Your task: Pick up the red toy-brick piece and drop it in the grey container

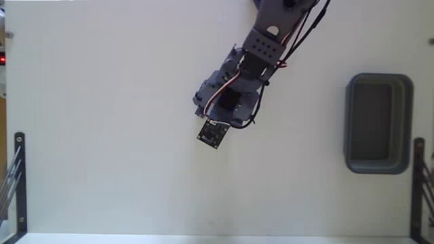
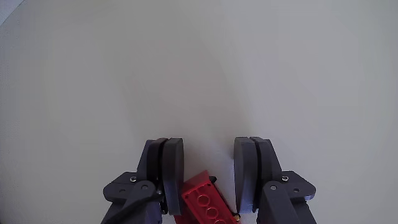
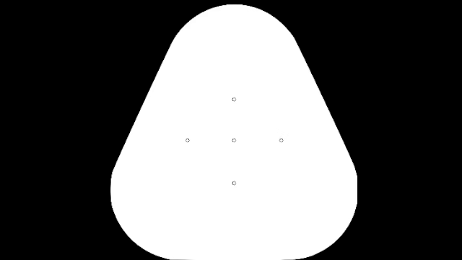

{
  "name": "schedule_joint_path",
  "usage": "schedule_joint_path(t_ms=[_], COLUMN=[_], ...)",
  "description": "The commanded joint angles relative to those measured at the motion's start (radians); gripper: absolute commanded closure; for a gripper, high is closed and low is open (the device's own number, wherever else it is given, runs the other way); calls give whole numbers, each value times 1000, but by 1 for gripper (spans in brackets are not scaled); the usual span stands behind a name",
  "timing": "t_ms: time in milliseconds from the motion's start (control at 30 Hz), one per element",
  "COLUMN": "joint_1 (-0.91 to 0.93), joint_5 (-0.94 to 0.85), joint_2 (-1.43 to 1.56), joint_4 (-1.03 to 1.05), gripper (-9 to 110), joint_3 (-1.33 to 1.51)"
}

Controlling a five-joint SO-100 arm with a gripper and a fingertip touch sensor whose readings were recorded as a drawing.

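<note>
Fixed view: grey robot arm [image 1: 261,57] reaches down over the white surface [image 1: 102,135], well apart from the rounded grey plastic container [image 1: 378,124] at right; the brick is hidden beneath the arm. Wrist view: grey fingers [image 2: 166,167] stand spread apart, with the small red plastic toy-brick piece [image 2: 203,200] lying tilted between them near the left pad, not clamped.

Arm [image 1: 261,54] reaching down-left, end effector [image 2: 209,165] jaws apart, pads parallel

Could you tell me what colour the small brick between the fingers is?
Bright red; the brick shows best in the wrist view, low between the fingers.
</note>
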Motion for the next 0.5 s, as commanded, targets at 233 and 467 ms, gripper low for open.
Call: schedule_joint_path(t_ms=[233,467], joint_1=[12,12], joint_5=[0,0], joint_2=[24,24], joint_4=[18,18], gripper=[55,57], joint_3=[-19,-19])
